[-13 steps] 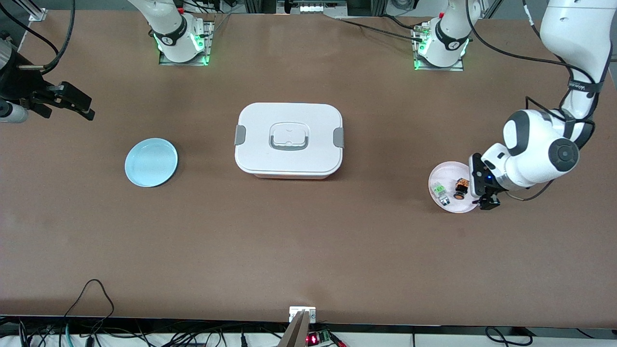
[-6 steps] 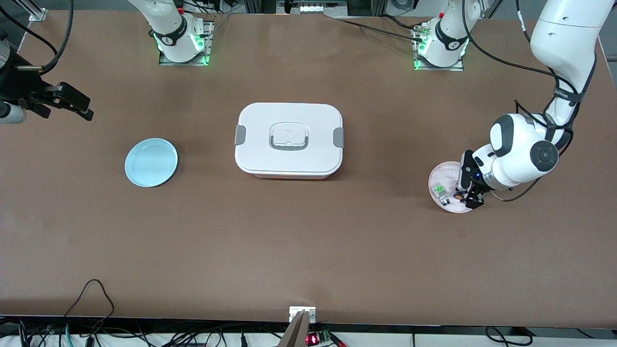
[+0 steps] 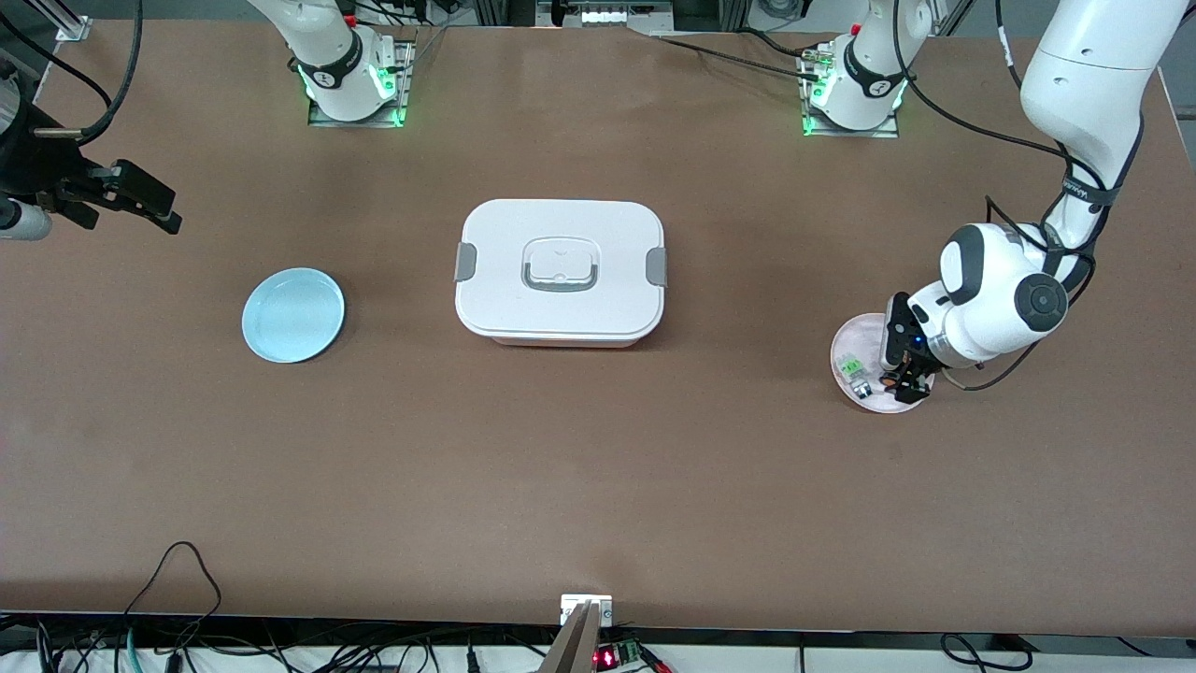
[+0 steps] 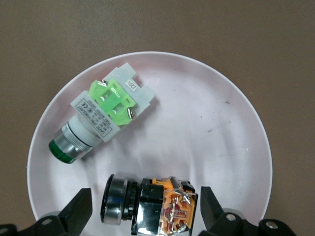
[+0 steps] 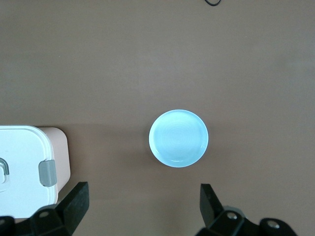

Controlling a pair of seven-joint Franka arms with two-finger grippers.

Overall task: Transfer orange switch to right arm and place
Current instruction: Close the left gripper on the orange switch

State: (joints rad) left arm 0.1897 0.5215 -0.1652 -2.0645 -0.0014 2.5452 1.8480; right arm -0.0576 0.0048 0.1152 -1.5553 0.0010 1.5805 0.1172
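The orange switch (image 4: 152, 204) lies on its side on the pink plate (image 4: 211, 123), black body with an orange-tan rear and a metal ring. My left gripper (image 4: 145, 206) is low over the plate, open, one finger at each end of the switch with a small gap on both sides. In the front view the left gripper (image 3: 904, 383) covers most of the switch (image 3: 890, 380) on the pink plate (image 3: 855, 338). My right gripper (image 3: 154, 210) waits open in the air at the right arm's end of the table, nothing between its fingers (image 5: 74, 199).
A clear-grey part with a green label (image 4: 106, 110) lies on the same pink plate beside the switch. A blue plate (image 3: 293, 314) sits toward the right arm's end. A white lidded box (image 3: 561, 271) stands mid-table.
My left gripper has moved in over the pink plate and come down around the orange switch. The right arm has barely moved.
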